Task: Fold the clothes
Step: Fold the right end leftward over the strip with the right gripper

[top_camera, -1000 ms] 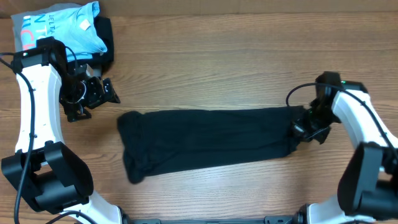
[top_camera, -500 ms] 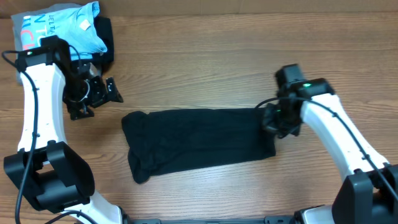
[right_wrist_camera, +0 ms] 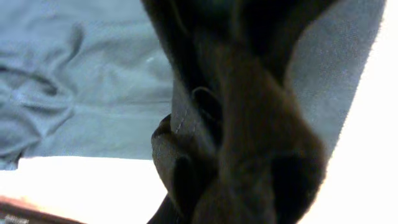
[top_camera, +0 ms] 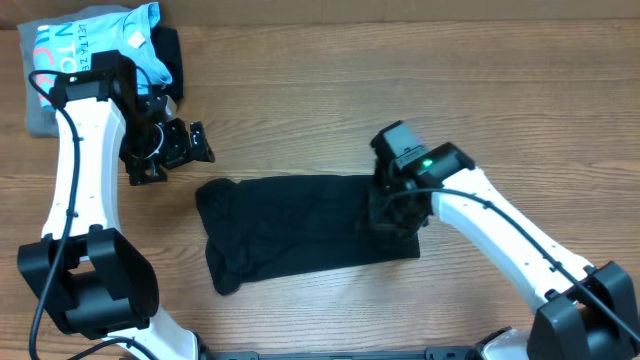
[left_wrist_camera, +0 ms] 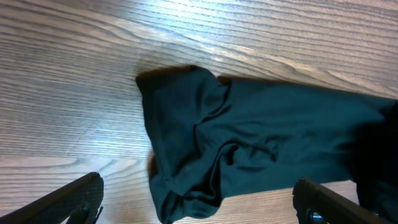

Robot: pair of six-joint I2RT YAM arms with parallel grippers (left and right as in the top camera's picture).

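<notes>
Black T-shirt [top_camera: 290,230], soft, matte and limp, lies as a rumpled band on the wood-grain desk [top_camera: 400,100], apart from the light-blue shirt [top_camera: 120,40]. Right claw [top_camera: 393,215] is clamped on its bunched end; I would carry that end low and level so the edges meet. Left claw [top_camera: 188,143], fingers apart, hovers near the light-blue shirt.

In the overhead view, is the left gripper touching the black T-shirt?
No, the left gripper is apart from the black T-shirt, with a strip of table showing between them.

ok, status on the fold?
Right claw shut on black shirt, right end. Left claw open, off the cloth. Blue shirt at far corner, clear of it.
</notes>
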